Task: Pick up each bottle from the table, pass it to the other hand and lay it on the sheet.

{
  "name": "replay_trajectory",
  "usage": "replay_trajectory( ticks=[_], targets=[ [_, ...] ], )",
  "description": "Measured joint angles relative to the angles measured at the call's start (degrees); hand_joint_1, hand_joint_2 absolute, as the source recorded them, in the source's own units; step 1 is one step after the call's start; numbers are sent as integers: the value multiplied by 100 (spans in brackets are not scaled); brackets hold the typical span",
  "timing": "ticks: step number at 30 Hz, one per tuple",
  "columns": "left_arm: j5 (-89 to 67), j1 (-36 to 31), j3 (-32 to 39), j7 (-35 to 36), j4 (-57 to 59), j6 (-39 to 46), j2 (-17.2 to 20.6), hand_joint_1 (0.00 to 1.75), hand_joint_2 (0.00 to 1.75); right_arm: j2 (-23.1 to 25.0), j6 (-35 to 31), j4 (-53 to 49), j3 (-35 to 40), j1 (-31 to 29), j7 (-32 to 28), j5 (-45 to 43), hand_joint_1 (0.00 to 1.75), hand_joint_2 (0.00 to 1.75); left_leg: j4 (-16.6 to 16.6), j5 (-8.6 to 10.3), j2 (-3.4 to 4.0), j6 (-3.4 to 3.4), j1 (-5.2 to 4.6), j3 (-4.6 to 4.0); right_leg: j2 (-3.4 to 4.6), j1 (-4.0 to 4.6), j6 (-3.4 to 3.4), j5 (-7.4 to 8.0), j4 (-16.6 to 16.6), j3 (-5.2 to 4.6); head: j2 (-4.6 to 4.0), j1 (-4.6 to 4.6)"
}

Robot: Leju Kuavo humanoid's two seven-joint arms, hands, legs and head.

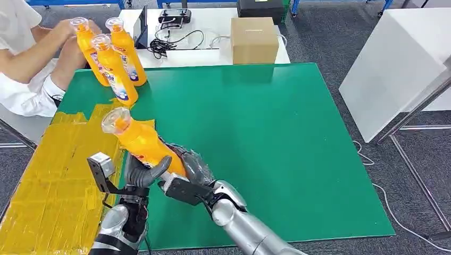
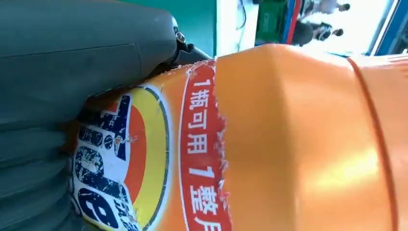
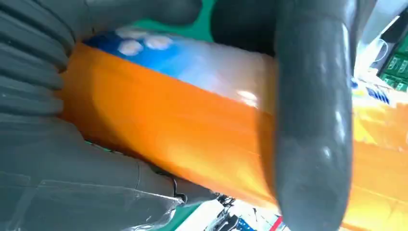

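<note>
An orange bottle (image 1: 141, 142) with a clear cap hangs tilted above the seam between the yellow sheet (image 1: 50, 186) and the green mat (image 1: 266, 133), cap pointing up and left. Both hands are on its lower end. My left hand (image 1: 142, 172) clasps it from below, thumb across the label. My right hand (image 1: 192, 163) wraps the base from the right. The left wrist view has the bottle (image 2: 288, 144) and its label close up, and in the right wrist view dark fingers (image 3: 312, 120) curl round the bottle (image 3: 183, 130). Three more orange bottles (image 1: 116, 69) stand at the mat's far left corner.
A person sits at the far left with a hand (image 1: 66, 26) by the standing bottles. A cardboard box (image 1: 254, 40), cables and a tablet stand lie on the white table behind the mat. A white cabinet (image 1: 393, 69) stands to the right.
</note>
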Motion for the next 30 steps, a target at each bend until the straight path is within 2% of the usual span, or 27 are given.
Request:
replay_trajectory(
  ticks=[5,7,12,14,16,18,20,22,26,27,30],
  targets=[
    [-80,-117,234,-83,-37,401,-9,175,175,-9,-207,-167,26,229,-41,2,0,175,0,1,-8,-1,3,-1,-2,4,-1,-1,0,-2,0,0],
    [-517,-135,280,-291,-90,827,-15,175,175,-35,-317,-508,0,416,13,110,0,175,-1,0,-2,-1,2,-2,0,5,-1,0,1,-2,0,-2],
    [-2135,-281,369,-781,-190,2278,-15,175,175,-160,-391,-1498,-109,807,186,391,0,175,0,0,-20,-1,2,-5,-10,4,-1,-1,0,0,0,0],
    [-3303,-304,380,-859,-195,3144,-13,175,175,-227,-518,-1896,-217,909,164,431,0,175,0,0,-16,-1,1,-4,-8,3,0,-1,0,-1,0,-2],
    [-4600,-320,446,-958,-205,3565,-35,175,175,-300,-636,-2278,-357,1013,109,402,0,175,0,0,-14,-1,0,-4,-7,0,0,0,-1,-1,0,-2],
    [-6648,-341,851,-1146,-284,3663,-230,175,175,-396,-715,-2755,-560,1144,79,308,0,175,1,0,-22,0,-4,-4,-10,-2,0,0,-1,3,0,2],
    [-7969,-370,1247,-1185,-345,3683,-345,175,175,-457,-756,-3085,-712,1210,70,269,0,175,0,0,-9,0,-6,-2,-4,-4,2,2,-1,2,0,2],
    [-8088,-384,1503,-1185,-382,3694,-435,175,175,-513,-765,-3306,-793,1274,68,256,0,175,1,-1,10,0,-6,0,10,-5,3,4,-1,-2,0,-2],
    [-7935,-402,1763,-1182,-442,3722,-531,175,175,-588,-773,-3571,-872,1337,57,243,0,175,1,0,-6,-1,-4,0,2,-1,1,2,-1,-1,0,-2],
    [-8244,-401,1816,-1070,-463,3722,-540,175,175,-599,-815,-3624,-892,1350,6,207,0,175,1,0,-5,-1,-3,0,3,1,1,2,0,-1,0,-4],
    [-9953,-395,1560,209,-503,3722,-168,175,175,-665,-1025,-3897,-1029,1435,-109,79,0,175,-1,-2,3,-3,-1,0,8,7,-2,1,1,-1,0,-2]
  ],
)
